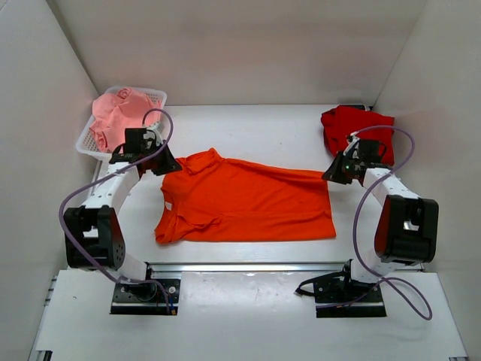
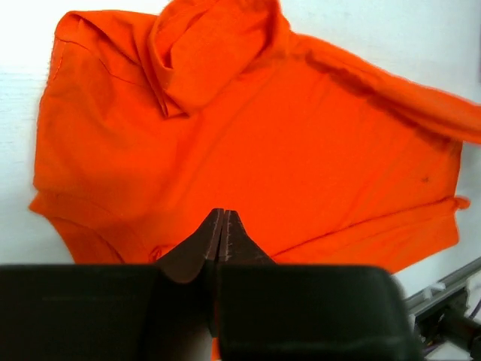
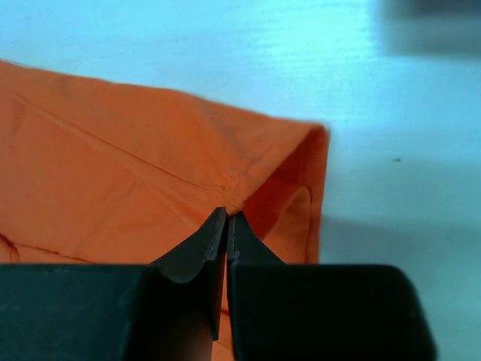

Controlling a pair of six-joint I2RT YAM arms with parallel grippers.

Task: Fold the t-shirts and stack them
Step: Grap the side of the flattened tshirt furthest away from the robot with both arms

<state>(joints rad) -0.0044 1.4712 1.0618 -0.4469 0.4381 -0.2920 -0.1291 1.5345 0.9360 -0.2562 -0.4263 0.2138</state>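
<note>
The bright orange t-shirt (image 1: 248, 203) lies spread flat in the middle of the table, collar toward the left. My left gripper (image 1: 160, 162) is at its far left shoulder edge. It is shut (image 2: 224, 213), and orange cloth (image 2: 285, 150) shows in the slit between its fingers. My right gripper (image 1: 336, 173) is at the shirt's far right corner. It is shut (image 3: 227, 212) on a pinch of the hem seam, and the cloth (image 3: 113, 173) is lifted into a small fold there. The darker red t-shirt (image 1: 353, 124) lies bunched at the back right. The pale pink one (image 1: 120, 113) is crumpled at the back left.
The pink shirt sits in a white mesh basket (image 1: 155, 94) against the left wall. White walls close in the table on three sides. A metal rail (image 1: 248, 265) runs along the near edge between the arm bases.
</note>
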